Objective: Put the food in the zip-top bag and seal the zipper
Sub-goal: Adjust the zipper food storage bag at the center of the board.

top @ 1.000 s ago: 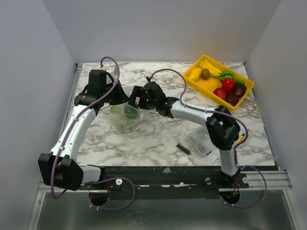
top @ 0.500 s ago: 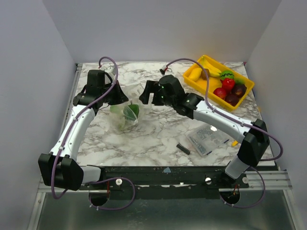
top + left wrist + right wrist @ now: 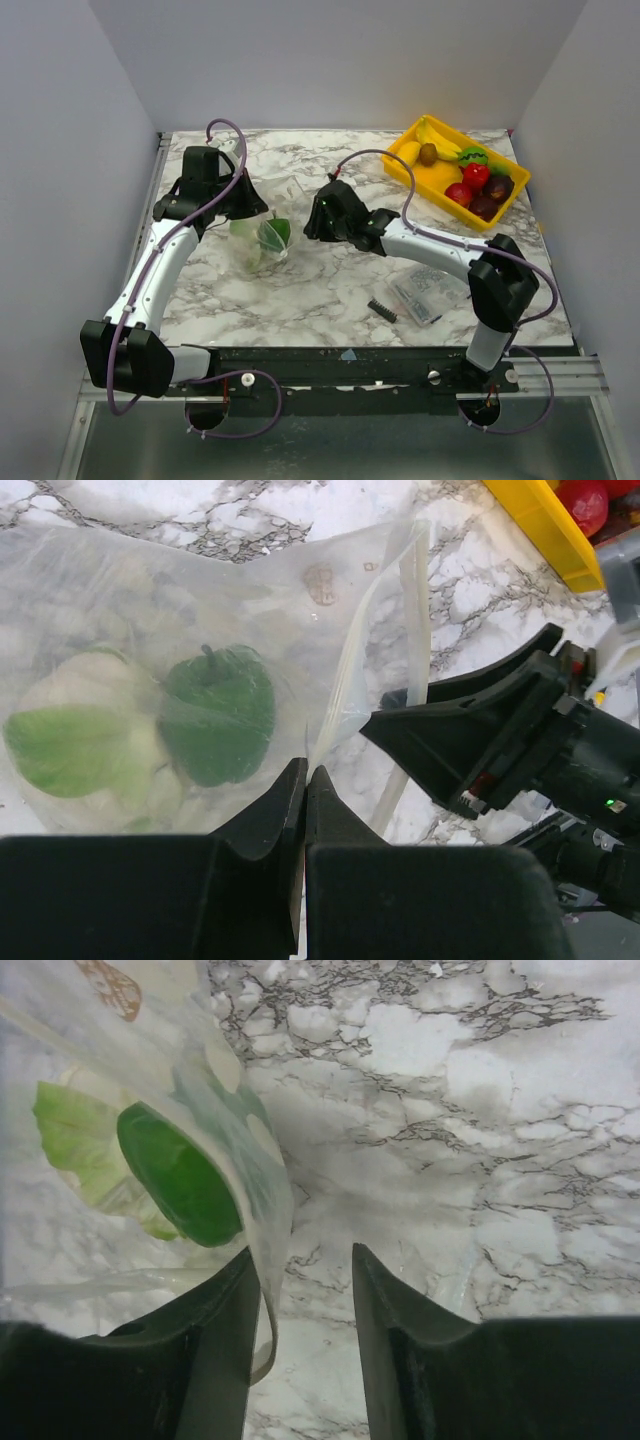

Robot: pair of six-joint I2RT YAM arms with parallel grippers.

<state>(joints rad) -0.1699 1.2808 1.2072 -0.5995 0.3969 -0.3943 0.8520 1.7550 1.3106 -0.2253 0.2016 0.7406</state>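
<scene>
The clear zip-top bag (image 3: pixel 262 240) hangs by its rim from my left gripper (image 3: pixel 243 212), which is shut on the edge (image 3: pixel 305 768). Inside it lie a green pepper (image 3: pixel 220 710) and a pale green leafy piece (image 3: pixel 75 742). The zipper (image 3: pixel 418 600) runs along the bag's open mouth. My right gripper (image 3: pixel 311 224) stands at the bag's right side, jaws apart (image 3: pixel 305 1255), with the bag's rim (image 3: pixel 262 1210) hanging against its left finger (image 3: pixel 215 1310). More food, including a banana (image 3: pixel 441 141) and red (image 3: pixel 476 175) and purple (image 3: pixel 497 187) pieces, lies in the yellow tray.
The yellow tray (image 3: pixel 400 166) sits at the back right corner. A flat clear packet of dark parts (image 3: pixel 425 290) and a small black ridged piece (image 3: pixel 381 309) lie near the front, under my right arm. Walls close in the table's sides and back.
My right gripper lifted away from the bag's mouth, then came back down at the bag's right side, and its jaws have narrowed. The left gripper has held still on the bag.
</scene>
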